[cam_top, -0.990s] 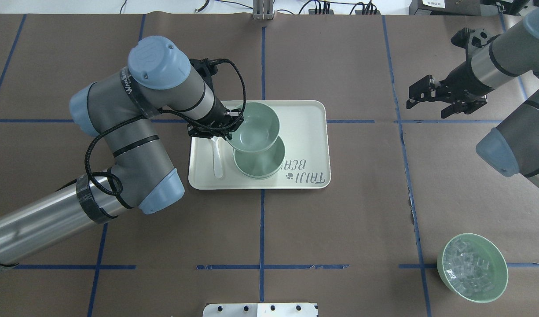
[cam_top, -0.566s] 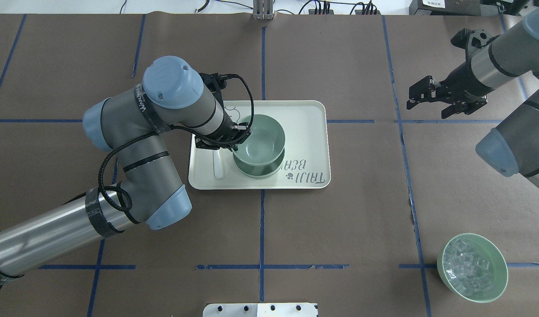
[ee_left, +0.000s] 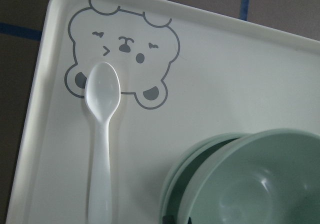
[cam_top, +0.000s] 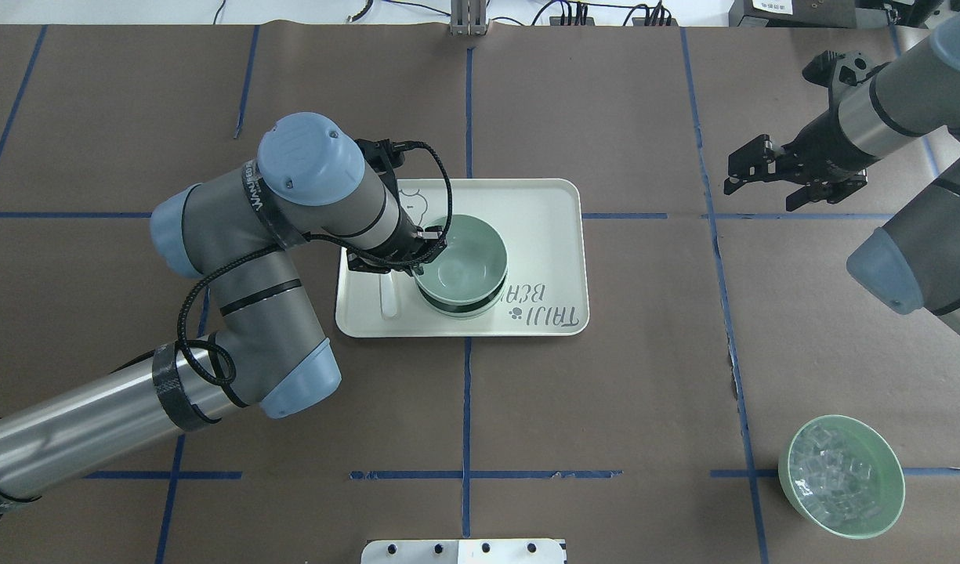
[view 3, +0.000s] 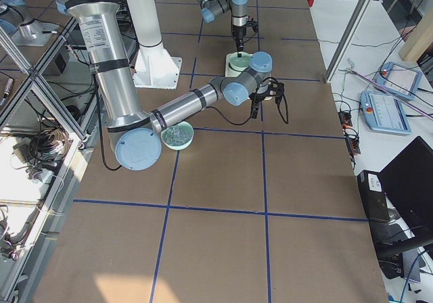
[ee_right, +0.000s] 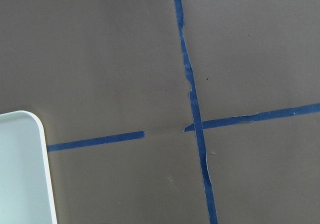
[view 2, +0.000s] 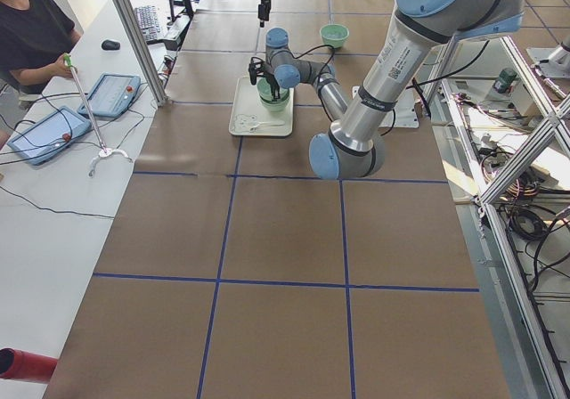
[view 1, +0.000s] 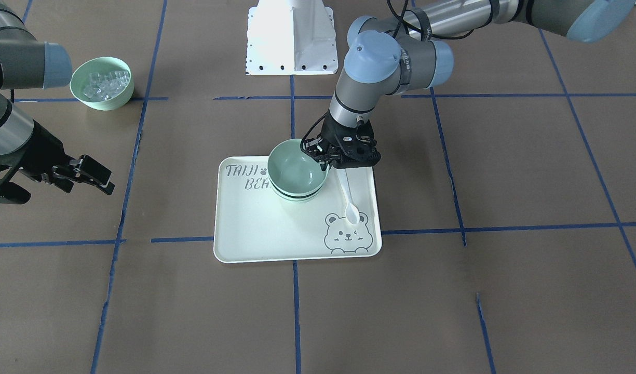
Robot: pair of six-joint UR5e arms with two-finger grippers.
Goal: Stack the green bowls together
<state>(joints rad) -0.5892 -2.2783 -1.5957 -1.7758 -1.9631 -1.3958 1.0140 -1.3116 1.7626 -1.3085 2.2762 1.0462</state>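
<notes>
My left gripper (cam_top: 426, 249) is shut on the left rim of a green bowl (cam_top: 462, 257), which sits low in the green bowls beneath it (cam_top: 458, 307) on the tray. The held bowl leans slightly, and a dark gap shows between it and the lower rims. The front view shows the same bowl (view 1: 296, 171) over the lower bowls (view 1: 297, 197), with the left gripper (view 1: 324, 156) at its rim. The left wrist view shows the held bowl (ee_left: 260, 184) and the rims under it (ee_left: 182, 176). My right gripper (cam_top: 758, 194) is open and empty, far to the right above the table.
The pale bear-print tray (cam_top: 546, 205) lies mid-table with a white spoon (cam_top: 388, 294) on it beside the bowls. A mint-green bowl of clear cubes (cam_top: 840, 476) stands at the near right. The white robot base (view 1: 291, 36) shows in the front view.
My left gripper carried the green bowl toward the robot and down, from hanging above and beyond the lower bowls to sitting in them. The right arm has not moved.
</notes>
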